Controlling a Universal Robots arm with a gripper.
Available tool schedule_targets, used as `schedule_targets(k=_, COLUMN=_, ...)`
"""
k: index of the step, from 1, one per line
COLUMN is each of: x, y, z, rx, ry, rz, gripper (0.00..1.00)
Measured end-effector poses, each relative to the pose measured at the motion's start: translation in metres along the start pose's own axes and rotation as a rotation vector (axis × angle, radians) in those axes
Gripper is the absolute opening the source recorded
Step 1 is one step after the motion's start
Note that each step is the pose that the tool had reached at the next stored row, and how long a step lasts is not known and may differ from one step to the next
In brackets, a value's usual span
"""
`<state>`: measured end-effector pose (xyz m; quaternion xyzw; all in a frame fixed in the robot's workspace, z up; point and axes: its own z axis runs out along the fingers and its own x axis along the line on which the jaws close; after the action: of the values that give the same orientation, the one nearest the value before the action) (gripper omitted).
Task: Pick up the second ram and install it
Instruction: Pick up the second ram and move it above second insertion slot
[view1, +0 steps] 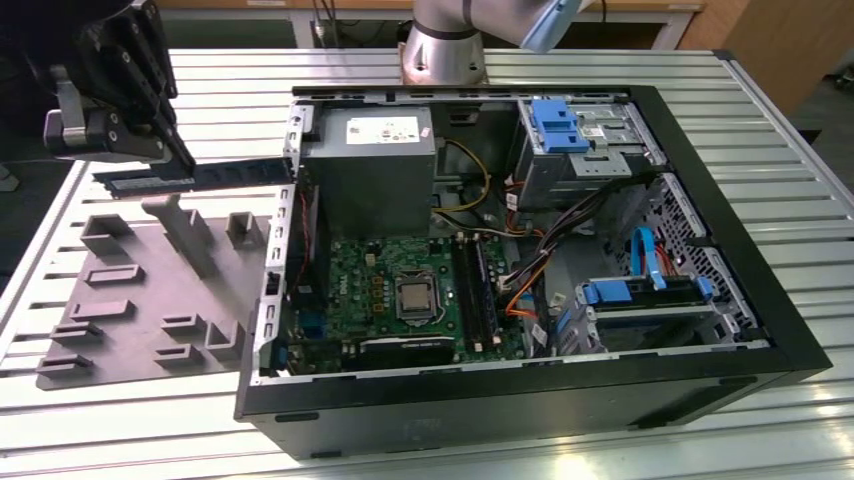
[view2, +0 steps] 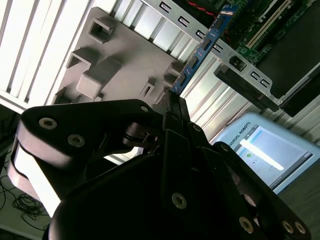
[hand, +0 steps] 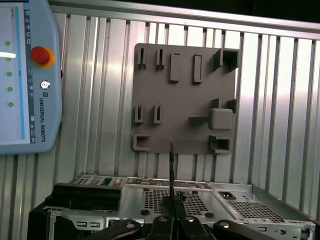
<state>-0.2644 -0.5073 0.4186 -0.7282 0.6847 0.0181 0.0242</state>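
The second ram (view1: 227, 172) is a long dark stick held level in the air, above the far end of the grey holder tray (view1: 134, 250) at the exterior view's left. My gripper (view1: 174, 160) is shut on it near its middle. One end of the stick points toward the open computer case (view1: 747, 330). In the second wrist view the ram (view2: 200, 50) juts out blue from the gripper (view2: 172, 100) toward the case wall. In the first wrist view the ram (hand: 171, 160) shows edge-on above the gripper (hand: 171, 212). The green motherboard (view1: 360, 270) with its black slots (view1: 478, 285) lies inside the case.
A grey power supply (view1: 367, 160) sits at the far end of the case, with drive cages and blue brackets (view1: 561, 125) toward the exterior view's right. Loose cables (view1: 521, 270) run beside the slots. A teach pendant (hand: 25, 75) lies on the slatted table near the tray.
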Motion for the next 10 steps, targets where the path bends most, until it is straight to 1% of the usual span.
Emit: schedule_targets(k=10, x=0.0003, y=-0.005, z=0.0001, rx=0.0, ry=0.0, rz=0.0, gripper=0.12)
